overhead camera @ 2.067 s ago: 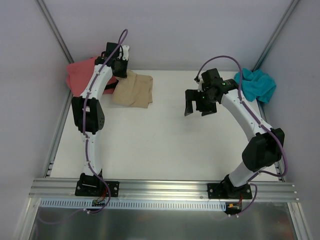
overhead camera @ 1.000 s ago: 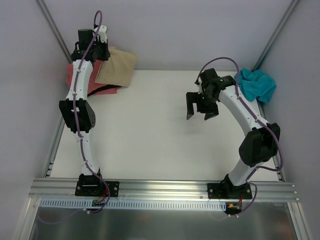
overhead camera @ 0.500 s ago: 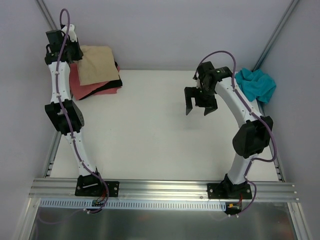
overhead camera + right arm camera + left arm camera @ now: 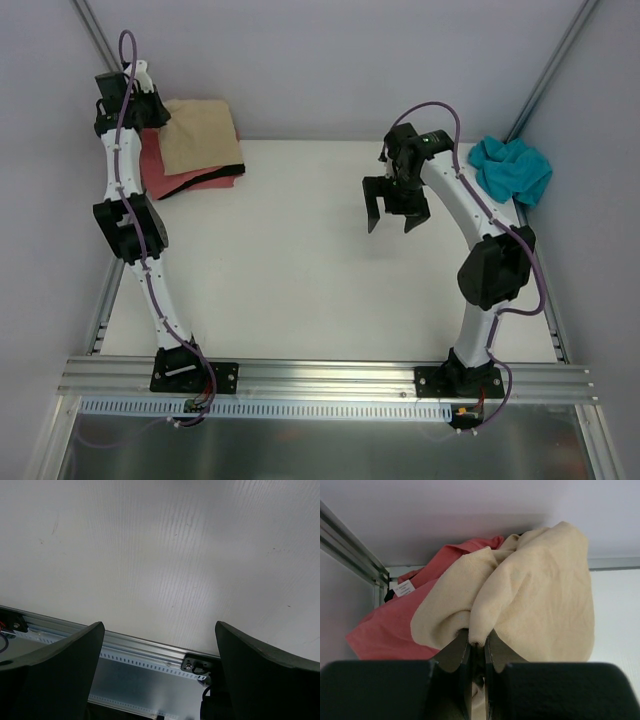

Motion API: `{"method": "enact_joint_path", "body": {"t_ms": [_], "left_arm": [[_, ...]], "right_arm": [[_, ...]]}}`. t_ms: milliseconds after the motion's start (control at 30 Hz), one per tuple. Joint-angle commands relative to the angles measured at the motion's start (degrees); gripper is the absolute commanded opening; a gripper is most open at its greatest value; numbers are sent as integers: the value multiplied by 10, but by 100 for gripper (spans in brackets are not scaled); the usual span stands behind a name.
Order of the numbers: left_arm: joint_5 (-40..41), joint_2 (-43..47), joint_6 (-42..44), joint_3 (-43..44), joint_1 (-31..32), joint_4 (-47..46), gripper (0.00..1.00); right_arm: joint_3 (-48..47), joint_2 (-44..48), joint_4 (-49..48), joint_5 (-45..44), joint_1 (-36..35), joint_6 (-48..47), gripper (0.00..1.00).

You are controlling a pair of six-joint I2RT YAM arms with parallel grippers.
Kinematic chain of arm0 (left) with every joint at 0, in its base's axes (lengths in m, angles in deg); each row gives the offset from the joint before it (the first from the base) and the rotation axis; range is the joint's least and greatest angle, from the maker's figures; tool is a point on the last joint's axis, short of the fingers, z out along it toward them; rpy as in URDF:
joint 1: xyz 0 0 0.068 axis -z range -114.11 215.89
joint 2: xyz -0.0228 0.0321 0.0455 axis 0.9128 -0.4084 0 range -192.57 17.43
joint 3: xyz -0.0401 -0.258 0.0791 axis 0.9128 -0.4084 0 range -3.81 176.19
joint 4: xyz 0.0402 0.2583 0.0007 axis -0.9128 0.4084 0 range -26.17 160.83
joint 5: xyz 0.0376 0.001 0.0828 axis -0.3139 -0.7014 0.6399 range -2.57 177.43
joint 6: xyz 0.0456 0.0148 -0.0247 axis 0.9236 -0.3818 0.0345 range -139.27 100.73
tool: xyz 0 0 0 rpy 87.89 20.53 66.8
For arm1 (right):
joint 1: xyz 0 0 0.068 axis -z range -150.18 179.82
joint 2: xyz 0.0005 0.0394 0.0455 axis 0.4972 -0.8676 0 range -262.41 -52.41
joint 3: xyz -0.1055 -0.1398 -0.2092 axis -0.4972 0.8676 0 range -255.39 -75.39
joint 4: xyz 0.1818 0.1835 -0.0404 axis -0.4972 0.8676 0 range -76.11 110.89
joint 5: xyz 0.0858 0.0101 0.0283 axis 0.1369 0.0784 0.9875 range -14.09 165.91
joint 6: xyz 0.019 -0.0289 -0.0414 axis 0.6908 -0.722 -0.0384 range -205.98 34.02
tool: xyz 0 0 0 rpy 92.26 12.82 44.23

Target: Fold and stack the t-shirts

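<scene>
The folded tan t-shirt [image 4: 200,135] lies on top of the coral-pink t-shirt [image 4: 158,172] at the far left corner, with a black t-shirt's edge [image 4: 222,170] showing under it. My left gripper [image 4: 140,112] is shut on a fold of the tan shirt [image 4: 540,585], seen pinched between its jaws in the left wrist view [image 4: 477,642]; the pink shirt [image 4: 385,625] lies beneath there. The teal t-shirt [image 4: 512,168] lies crumpled at the far right. My right gripper [image 4: 396,216] is open and empty above the table's middle; it also shows in the right wrist view [image 4: 159,645].
The white table [image 4: 320,270] is walled by grey panels and metal posts at the back corners. An aluminium rail [image 4: 330,378] with the arm bases runs along the near edge, also in the right wrist view [image 4: 145,652].
My left gripper carried the tan shirt from the table up and left onto the pink and black pile, then lowered it a little. My right gripper turned slightly in place, still open.
</scene>
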Motion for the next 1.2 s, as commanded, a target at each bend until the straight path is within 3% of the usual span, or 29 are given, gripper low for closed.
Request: {"method": "enact_joint_path", "body": {"t_ms": [0,500,533,567,633,867,967,1067,1167], "left_arm": [[-17,-7,-18,39,-17,-52,0],[-37,-39,-57,52,-64,-97,1],[-35,-41,-57,50,-64,-98,7],[-22,-42,-60,47,-63,-99,40],[-11,-43,-83,44,-64,-101,98],[-26,-22,-118,14,-63,-100,99],[-30,29,-147,-42,-57,-135,99],[-86,104,-226,-159,-44,-208,99],[-161,163,-313,-215,-6,-238,99]], "right_arm": [[-29,-4,38,-13,-4,21,100],[-120,-75,76,-9,-16,37,99],[-127,-79,78,-9,-16,37,100],[-136,-83,83,-9,-18,37,99],[-142,-90,86,-8,-18,36,100],[-123,-83,71,-1,-22,40,99],[-102,-72,51,4,-23,43,99],[-94,-61,25,-7,-25,45,100],[-103,-40,-20,-52,-28,48,99]]}}
